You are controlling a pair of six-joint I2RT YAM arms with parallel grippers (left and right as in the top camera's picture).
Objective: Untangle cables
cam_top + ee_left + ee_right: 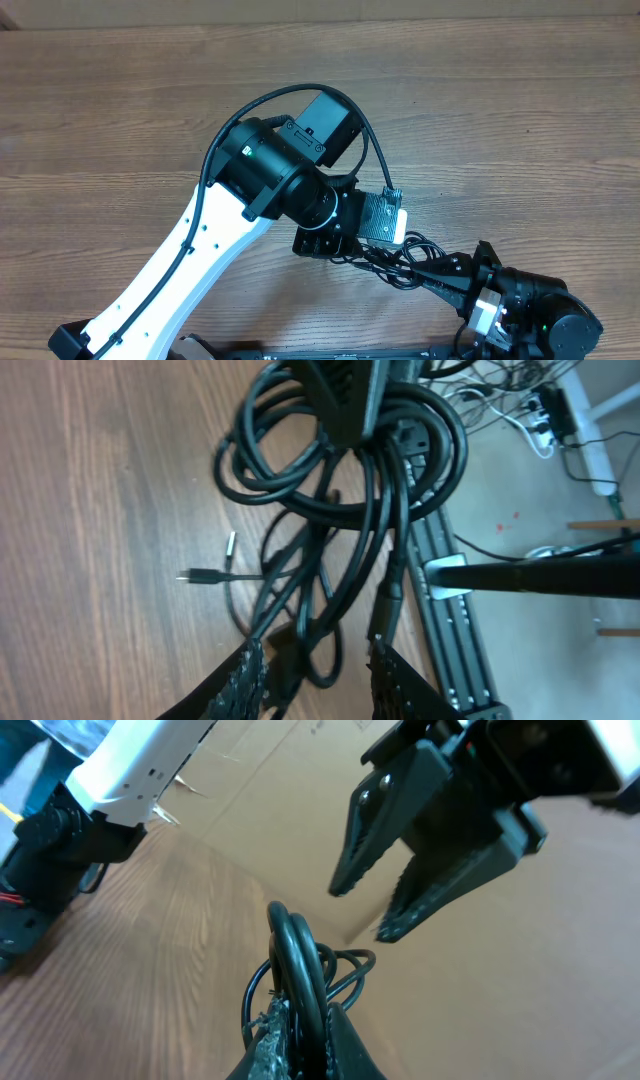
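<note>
The cables [405, 262] are a tangled bundle of thin black cords near the table's front edge. In the left wrist view the cables [340, 480] hang in loops, with a silver-tipped plug [200, 576] hanging above the wood. My right gripper [310, 1020] is shut on a loop of the cables [297, 960] and holds it up; it also shows in the overhead view [430, 272] and the left wrist view [345, 400]. My left gripper [315, 650] is open, with nothing between its fingers. It shows open in the right wrist view [362, 910], just above the bundle.
A black rail [455, 640] runs along the table's front edge, right of the bundle. Beyond it is the floor with a power strip and loose wires [550, 410]. The left arm's white link [170, 270] crosses the table's front left.
</note>
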